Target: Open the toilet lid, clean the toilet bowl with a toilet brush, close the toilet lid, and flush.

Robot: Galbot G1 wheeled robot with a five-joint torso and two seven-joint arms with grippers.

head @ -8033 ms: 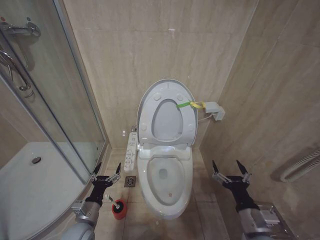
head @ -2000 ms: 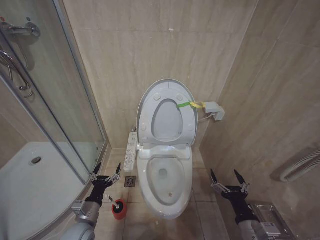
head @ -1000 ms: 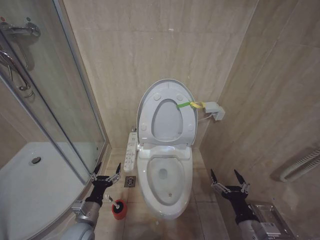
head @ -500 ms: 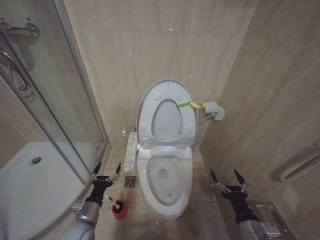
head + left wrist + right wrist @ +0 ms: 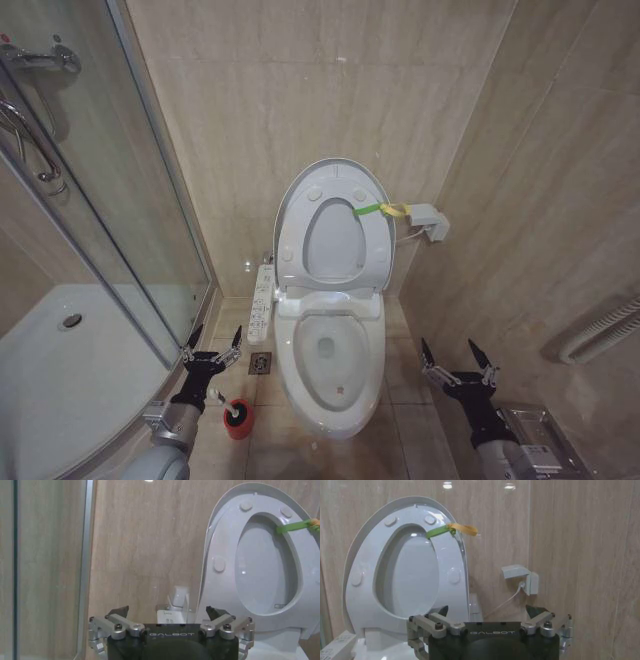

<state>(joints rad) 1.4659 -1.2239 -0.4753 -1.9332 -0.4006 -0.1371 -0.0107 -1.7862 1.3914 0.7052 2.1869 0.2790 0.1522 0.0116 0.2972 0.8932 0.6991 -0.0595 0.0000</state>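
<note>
The left gripper [image 5: 211,350] hangs spread and empty, just above the thin white-handled toilet brush [image 5: 222,398] standing tilted in its small red round cup [image 5: 237,419]. The right gripper [image 5: 459,358], also spread, waits across the white ceramic toilet bowl [image 5: 330,420], farther away. The left wrist view shows the raised white plastic toilet lid [image 5: 227,513].

Both arms hang low, pointing forward — left gripper [image 5: 211,344] with black fingers spread wide on one side, right gripper [image 5: 458,358] just the same on the other, neither holding anything.
</note>
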